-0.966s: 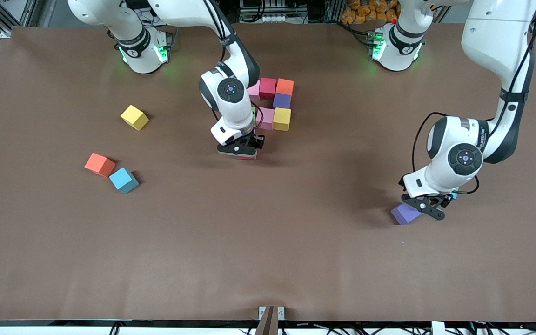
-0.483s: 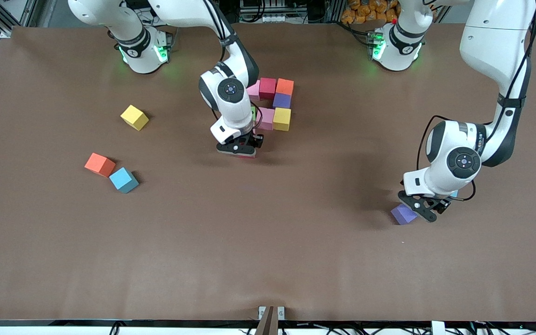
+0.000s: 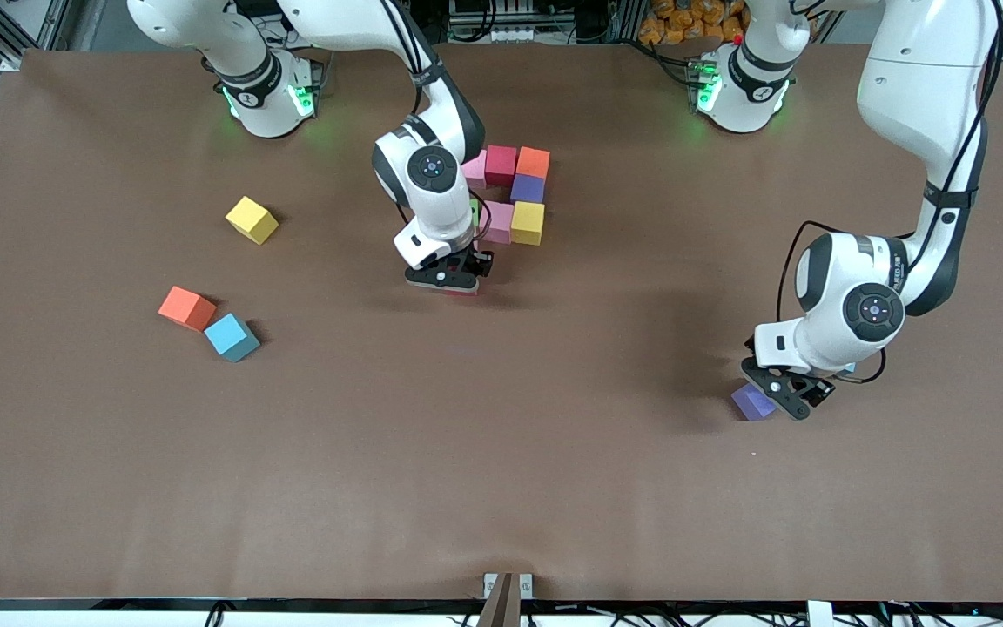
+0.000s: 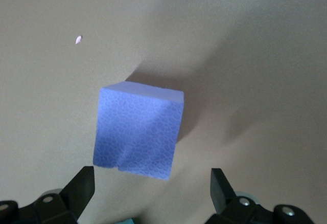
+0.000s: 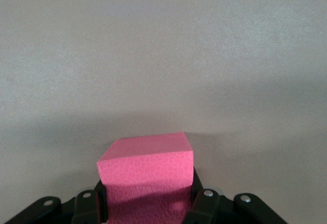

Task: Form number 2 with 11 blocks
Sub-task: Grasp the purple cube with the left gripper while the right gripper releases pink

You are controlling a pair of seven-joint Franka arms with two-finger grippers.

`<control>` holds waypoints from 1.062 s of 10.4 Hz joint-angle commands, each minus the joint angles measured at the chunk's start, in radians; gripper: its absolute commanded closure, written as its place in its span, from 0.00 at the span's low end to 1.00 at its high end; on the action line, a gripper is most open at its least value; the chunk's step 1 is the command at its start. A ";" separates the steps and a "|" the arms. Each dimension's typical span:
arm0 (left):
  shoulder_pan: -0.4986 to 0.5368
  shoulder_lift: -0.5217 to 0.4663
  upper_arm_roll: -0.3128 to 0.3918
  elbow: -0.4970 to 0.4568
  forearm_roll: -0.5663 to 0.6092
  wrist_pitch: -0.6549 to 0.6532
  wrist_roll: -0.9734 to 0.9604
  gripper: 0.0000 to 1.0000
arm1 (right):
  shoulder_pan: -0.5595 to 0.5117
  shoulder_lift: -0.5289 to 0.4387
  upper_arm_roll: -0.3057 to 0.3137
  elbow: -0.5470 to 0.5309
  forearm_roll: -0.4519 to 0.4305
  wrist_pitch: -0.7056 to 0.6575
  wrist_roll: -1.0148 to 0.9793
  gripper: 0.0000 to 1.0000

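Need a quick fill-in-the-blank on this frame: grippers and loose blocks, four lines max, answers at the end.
1. The right gripper is shut on a ____ block.
2. The open left gripper hangs over a ____ block.
3. The loose orange block touches a ____ block.
4. Toward the right arm's end of the table, the block lying alone is ____.

Missing words: pink; purple; teal-blue; yellow
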 commanded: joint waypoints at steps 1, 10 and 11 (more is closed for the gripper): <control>-0.003 0.022 0.007 0.040 -0.025 0.004 0.056 0.00 | 0.006 -0.025 0.005 -0.038 -0.012 -0.006 0.028 0.71; -0.005 0.058 0.005 0.082 -0.024 0.011 0.107 0.00 | 0.006 -0.026 0.004 -0.046 -0.021 -0.004 0.028 0.71; -0.005 0.065 0.004 0.087 -0.025 0.011 0.107 0.00 | 0.006 -0.026 0.004 -0.046 -0.021 -0.004 0.028 0.71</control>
